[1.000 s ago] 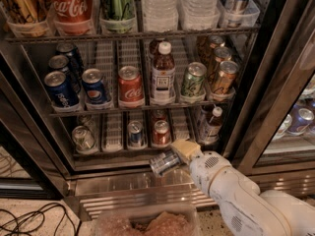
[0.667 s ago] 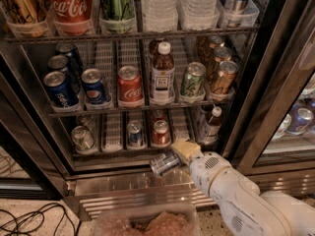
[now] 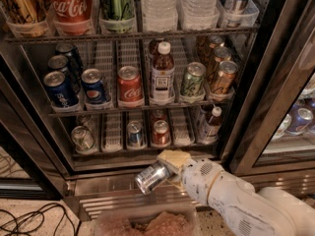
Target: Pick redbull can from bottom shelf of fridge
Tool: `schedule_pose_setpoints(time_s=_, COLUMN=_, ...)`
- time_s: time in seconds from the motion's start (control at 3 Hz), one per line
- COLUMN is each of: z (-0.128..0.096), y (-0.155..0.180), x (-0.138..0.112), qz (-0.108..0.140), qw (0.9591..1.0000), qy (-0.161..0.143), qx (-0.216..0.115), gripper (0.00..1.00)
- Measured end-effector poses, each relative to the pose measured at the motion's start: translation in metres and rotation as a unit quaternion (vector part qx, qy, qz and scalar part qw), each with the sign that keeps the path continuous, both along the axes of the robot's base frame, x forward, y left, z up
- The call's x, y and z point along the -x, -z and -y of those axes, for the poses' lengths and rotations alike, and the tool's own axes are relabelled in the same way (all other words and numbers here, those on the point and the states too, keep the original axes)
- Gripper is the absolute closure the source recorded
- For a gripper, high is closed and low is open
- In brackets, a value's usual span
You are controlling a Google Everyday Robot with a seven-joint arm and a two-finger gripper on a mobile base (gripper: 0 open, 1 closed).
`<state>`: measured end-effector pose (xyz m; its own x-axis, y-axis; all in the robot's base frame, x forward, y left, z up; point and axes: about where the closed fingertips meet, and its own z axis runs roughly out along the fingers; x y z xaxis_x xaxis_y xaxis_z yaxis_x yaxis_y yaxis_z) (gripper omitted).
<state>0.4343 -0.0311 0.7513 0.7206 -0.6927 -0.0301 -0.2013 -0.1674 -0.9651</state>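
The fridge's (image 3: pixel 275 82) door stands open. On the bottom shelf (image 3: pixel 142 150) a redbull can (image 3: pixel 134 133), slim, silver and blue, stands upright in a middle lane. My gripper (image 3: pixel 165 168) is in front of the fridge, just below that shelf's front rail. It is shut on a slim silver can (image 3: pixel 151 177), held tilted on its side with the top pointing down-left. I cannot read that can's markings. The white arm (image 3: pixel 231 195) comes in from the lower right.
On the bottom shelf are also a wider silver can (image 3: pixel 82 137), a red can (image 3: pixel 160 132) and a small bottle (image 3: pixel 211 124). The rack above holds Pepsi (image 3: pixel 59 88) and Coca-Cola (image 3: pixel 129 85) cans. The steel base grille (image 3: pixel 118 200) is below; cables (image 3: pixel 29 220) lie at the left.
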Motion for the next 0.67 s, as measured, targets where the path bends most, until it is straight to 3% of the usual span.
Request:
schedule_pose_setpoints(time_s=0.33, z=-0.015, y=-0.017, x=0.018, qz=-0.015, qw=0.9979, qy=-0.048, qx=-0.040, gripper=1.00)
schedule_pose_setpoints(time_s=0.67, z=-0.015, y=-0.008, x=0.035, qz=-0.035, qw=0.9962, qy=-0.073, qx=-0.030, gripper=1.00)
